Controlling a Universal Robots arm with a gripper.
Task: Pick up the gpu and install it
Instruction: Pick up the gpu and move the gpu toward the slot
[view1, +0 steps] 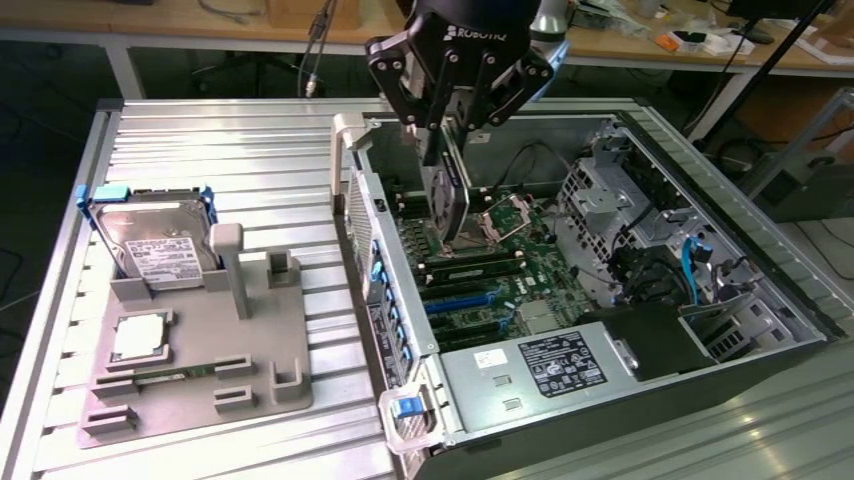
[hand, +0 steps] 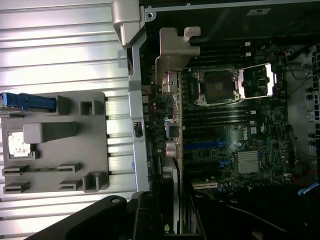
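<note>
1. Exterior view: the gripper (view1: 447, 135) is clamped on the gpu (view1: 445, 200), its fingers pressed against the card's two flat faces at the end nearest the hand. The rest of the card reaches out sideways from the fingers, inside the open computer case (view1: 358, 230).
2. Directly beneath the hand are the motherboard (view1: 481, 290) and the CPU socket (view1: 501, 220). Whether the card's far end touches the board cannot be told. It looks carried rather than seated.
3. Handling, as a judgement: a thin, rigid circuit card, light for its length and stiff along its faces. The components and edge connector are fragile. Pinching the bare flat faces near one end, as here, suits it, though the long overhang could swing or twist if knocked against the case.
4. Wrist view: the gpu (hand: 173, 125) shows edge-on, running straight out from between the fingers (hand: 147, 215). Its silver bracket (hand: 172, 47) is at the end farthest from the hand.
5. Long axis: across the gripper's reach, about level, running toward the back of the exterior view, bracket end pointing away from the hand. The blue expansion slots (hand: 202, 146) lie off to one side of the card, not under it.
6. Well out to the side of the hand, outside the case, the hard drive (view1: 158, 245) sits on the grey fixture (view1: 200, 370).
</note>
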